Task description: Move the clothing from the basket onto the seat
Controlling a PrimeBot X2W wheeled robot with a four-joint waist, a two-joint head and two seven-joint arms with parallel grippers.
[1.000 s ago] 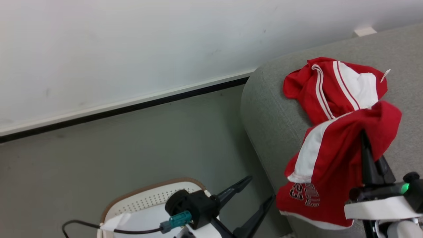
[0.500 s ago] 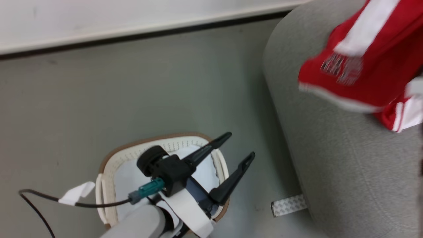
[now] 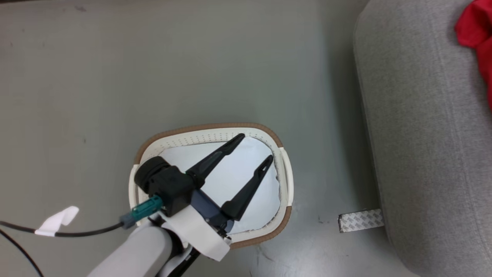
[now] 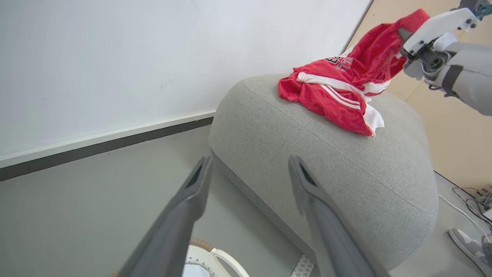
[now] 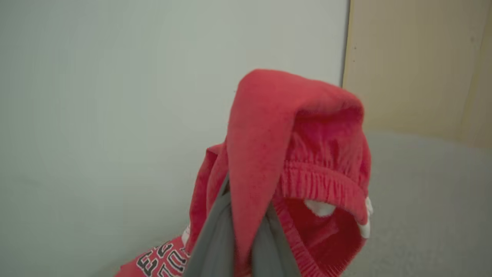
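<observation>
Clothing (image 5: 261,134): soft red fold pinched in right jaws; left jaws spread over perforated oval basket (image 3: 200,139).

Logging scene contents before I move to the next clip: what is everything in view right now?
clothing: seemingly two pieces, red with white trim, heaped on the seat, one end held up
basket: one, cream with brown rim, on the floor beside the seat
seat: one, light grey, right of the basket
tape strip: one, grey-white, on the floor at the seat's base
shoe: one, grey, a person's, on the floor past the seat
wall: white, dark baseboard
cable: one, black with white tag, plugged into the left arm
left gripper: dark, open, above the basket
right gripper: dark, shut on the clothing, above the seat
</observation>
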